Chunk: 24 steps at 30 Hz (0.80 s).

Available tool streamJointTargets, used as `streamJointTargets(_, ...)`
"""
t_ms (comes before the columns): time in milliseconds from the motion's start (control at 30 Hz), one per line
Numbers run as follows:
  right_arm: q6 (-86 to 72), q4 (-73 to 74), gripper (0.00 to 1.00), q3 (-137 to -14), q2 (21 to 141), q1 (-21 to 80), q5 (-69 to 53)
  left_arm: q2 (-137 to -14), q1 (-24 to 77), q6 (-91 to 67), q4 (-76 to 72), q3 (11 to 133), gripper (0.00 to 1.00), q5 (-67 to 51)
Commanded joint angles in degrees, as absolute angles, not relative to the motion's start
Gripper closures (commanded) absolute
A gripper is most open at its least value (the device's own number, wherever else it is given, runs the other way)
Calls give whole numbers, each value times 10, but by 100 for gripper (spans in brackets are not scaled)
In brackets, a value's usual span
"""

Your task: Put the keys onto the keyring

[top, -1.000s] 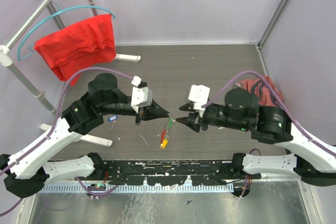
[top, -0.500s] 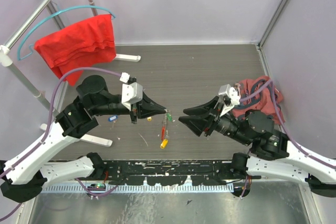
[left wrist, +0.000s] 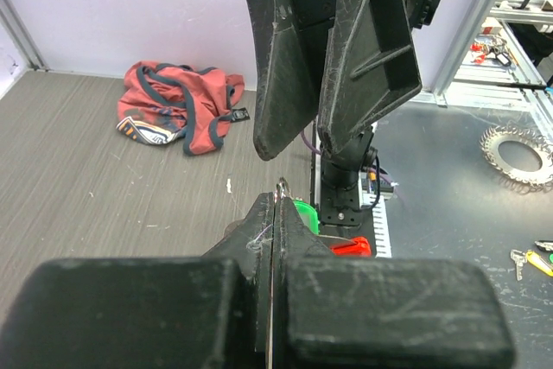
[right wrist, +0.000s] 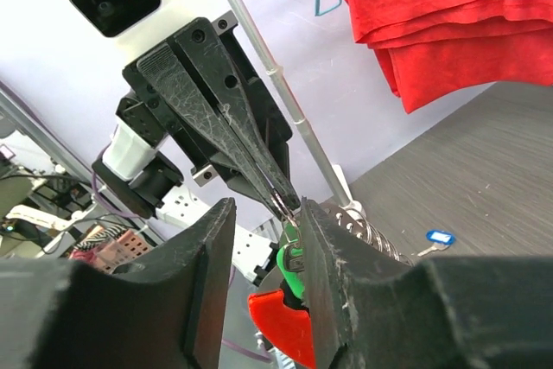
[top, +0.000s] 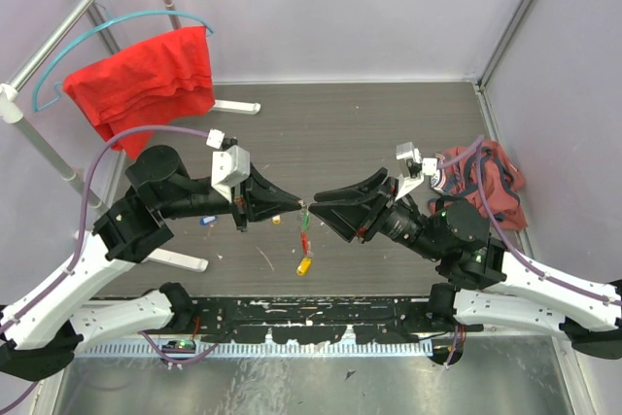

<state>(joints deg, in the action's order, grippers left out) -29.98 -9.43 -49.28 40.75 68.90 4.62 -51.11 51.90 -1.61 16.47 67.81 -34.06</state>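
Observation:
My left gripper (top: pixel 302 206) is shut on the thin metal loop of the keyring (right wrist: pixel 286 204), held above the table. A green-tagged key (right wrist: pixel 295 262) and the keyring's red bar (right wrist: pixel 282 326) hang below the loop; both also show in the left wrist view as the green tag (left wrist: pixel 305 213) and the red bar (left wrist: pixel 350 246). My right gripper (top: pixel 320 209) is open, tip to tip with the left one. Its fingers (right wrist: pixel 346 276) straddle the loop and the green key. A yellow-tagged key (top: pixel 303 265) and a blue-tagged key (top: pixel 208 220) lie on the table.
A red cloth (top: pixel 146 75) hangs from a teal hanger on a metal rack at the back left; the rack's white foot (top: pixel 177 259) lies under my left arm. A crumpled red and blue cloth (top: pixel 483 178) sits at the right beside my right arm.
My right gripper has swung up and turned towards the left one, and its open fingers now bracket the keyring. The left gripper has drawn slightly left, still shut on the loop.

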Motion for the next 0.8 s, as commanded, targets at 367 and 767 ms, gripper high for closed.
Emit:
streamJointTargets(367,-329,-117,68,-519,417,691,23,-494,518,-47,108,677,100,-342)
streamJointTargets(767,-329,-123,71,-522,432,691,1,-493,517,-51,104,679,100,-344)
